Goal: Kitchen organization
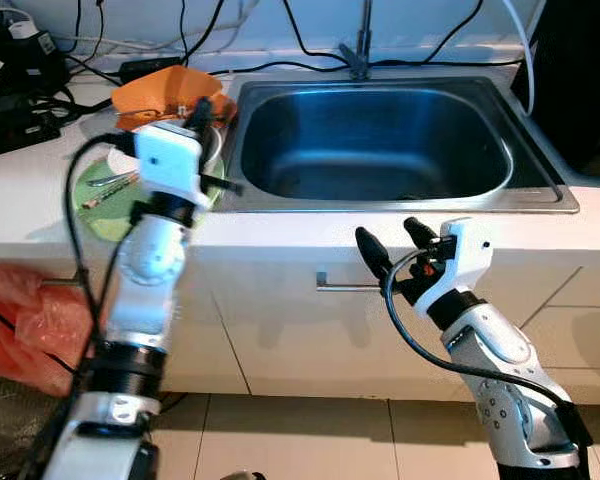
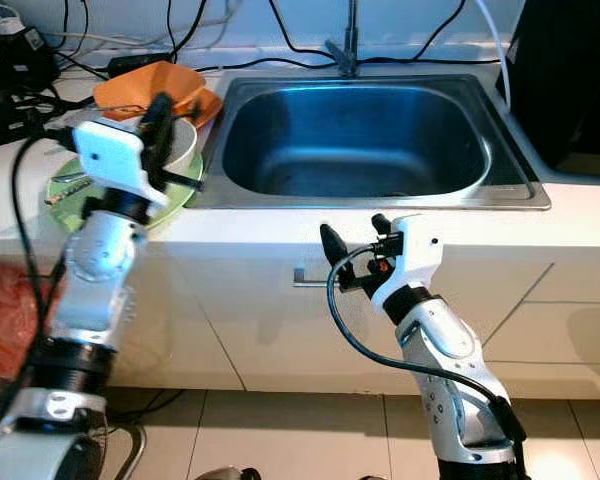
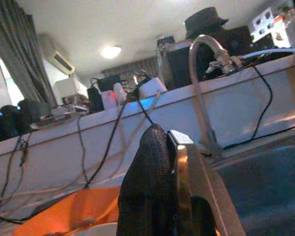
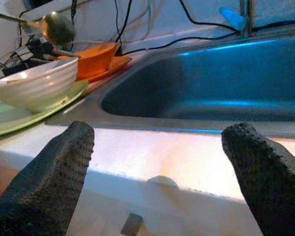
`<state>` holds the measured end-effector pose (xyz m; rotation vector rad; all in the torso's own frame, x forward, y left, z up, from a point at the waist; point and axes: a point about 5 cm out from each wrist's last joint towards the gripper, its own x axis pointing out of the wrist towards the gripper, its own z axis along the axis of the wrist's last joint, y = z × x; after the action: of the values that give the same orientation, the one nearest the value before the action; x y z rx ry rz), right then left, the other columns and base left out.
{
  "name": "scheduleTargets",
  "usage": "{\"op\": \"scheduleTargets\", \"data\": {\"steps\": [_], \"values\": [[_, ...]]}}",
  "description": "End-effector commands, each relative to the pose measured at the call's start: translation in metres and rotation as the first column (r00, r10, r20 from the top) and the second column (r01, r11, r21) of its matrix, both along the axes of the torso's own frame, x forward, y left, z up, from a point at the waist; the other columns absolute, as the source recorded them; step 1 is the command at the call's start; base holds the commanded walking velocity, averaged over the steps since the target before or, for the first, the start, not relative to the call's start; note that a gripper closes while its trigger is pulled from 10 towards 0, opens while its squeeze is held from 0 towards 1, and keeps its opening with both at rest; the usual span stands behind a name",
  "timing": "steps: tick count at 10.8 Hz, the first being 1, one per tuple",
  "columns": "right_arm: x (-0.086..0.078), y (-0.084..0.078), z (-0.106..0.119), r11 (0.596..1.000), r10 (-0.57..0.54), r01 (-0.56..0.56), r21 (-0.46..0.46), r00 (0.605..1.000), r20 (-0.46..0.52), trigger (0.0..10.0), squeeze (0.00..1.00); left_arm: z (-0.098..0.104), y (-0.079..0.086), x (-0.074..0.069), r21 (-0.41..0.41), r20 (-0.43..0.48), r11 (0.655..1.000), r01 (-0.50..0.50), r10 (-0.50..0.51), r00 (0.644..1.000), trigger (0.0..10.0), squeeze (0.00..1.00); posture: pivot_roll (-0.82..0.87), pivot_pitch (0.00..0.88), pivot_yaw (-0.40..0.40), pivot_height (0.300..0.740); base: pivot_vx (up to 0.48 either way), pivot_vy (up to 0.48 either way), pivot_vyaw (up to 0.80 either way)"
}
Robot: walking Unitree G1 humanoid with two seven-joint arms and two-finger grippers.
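Table: white, with a steel sink set into it and a tap at the sink's back edge. Cables run along the table's back edge, and dark electronics sit at its back left corner.

Dishes: all stand on the table, just left of the sink. A green plate lies near the front edge, carrying a white ribbed bowl. An orange bowl sits on an orange plate behind them, toward the back edge. Cutlery lies on the green plate; its type cannot be made out. A spoon shows above the white bowl in the right wrist view.

Left end effector: raised over the dishes, at the sink's left rim and above the white bowl. The fingers appear close together in the left wrist view, but whether they grip anything cannot be told.

Right end effector: held in front of the table's front edge, below the sink's front rim and just above a drawer handle. Its fingers stand wide apart, nothing between them, pointing toward the sink.

Floor: tiled. A red plastic bag lies against the cabinet below the table's left end.
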<state>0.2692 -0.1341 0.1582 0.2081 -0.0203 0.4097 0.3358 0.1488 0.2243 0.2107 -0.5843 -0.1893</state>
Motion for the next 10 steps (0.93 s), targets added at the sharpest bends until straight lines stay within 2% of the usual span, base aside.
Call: {"op": "scheduleTargets", "data": {"steps": [1, 5, 6, 7, 8, 10], "values": [[0.002, 0.001, 0.004, 1.0, -0.011, 0.011, -0.008, 1.0, 0.024, 10.0, 0.22, -0.001, -0.001, -0.003, -0.003, -0.01, 1.0, -0.001, 0.0, 1.0, 0.0, 0.0, 0.0, 0.054, 0.077, 0.74, 0.0, 0.0, 0.0], [0.002, 0.0, 0.005, 0.999, -0.049, 0.05, -0.017, 0.998, 0.044, 10.0, 0.24, 0.0, -0.015, -0.011, -0.034, -0.012, 0.999, 0.032, -0.032, 0.999, 0.0, 0.0, 0.0, 0.049, 0.08, 0.74, 0.0, 0.0, 0.0], [0.005, -0.003, 0.009, 0.994, -0.104, 0.105, -0.015, 0.992, 0.072, 10.0, 0.24, -0.004, -0.026, -0.019, -0.038, -0.022, 0.997, 0.07, -0.071, 0.997, 0.0, 0.0, 0.0, 0.05, 0.08, 0.74, 0.0, 0.0, 0.0], [0.005, -0.004, 0.01, 0.993, -0.117, 0.119, -0.018, 0.99, 0.078, 10.0, 0.24, -0.006, -0.028, -0.02, -0.039, -0.029, 0.996, 0.081, -0.082, 0.996, 0.0, 0.0, 0.0, 0.05, 0.081, 0.74, 0.0, 0.0, 0.0], [0.008, -0.008, 0.012, 0.983, -0.18, 0.182, -0.014, 0.979, 0.098, 10.0, 0.23, -0.014, -0.041, -0.024, -0.036, -0.071, 0.986, 0.162, -0.164, 0.984, 0.0, 0.0, 0.0, 0.048, 0.081, 0.74, 0.0, 0.0, 0.0], [0.01, -0.009, 0.013, 0.98, -0.197, 0.199, -0.007, 0.975, 0.104, 10.0, 0.21, -0.023, -0.048, -0.025, -0.031, -0.116, 0.977, 0.213, -0.215, 0.97, 0.0, 0.0, 0.0, 0.042, 0.081, 0.74, 0.0, 0.0, 0.0]]}}
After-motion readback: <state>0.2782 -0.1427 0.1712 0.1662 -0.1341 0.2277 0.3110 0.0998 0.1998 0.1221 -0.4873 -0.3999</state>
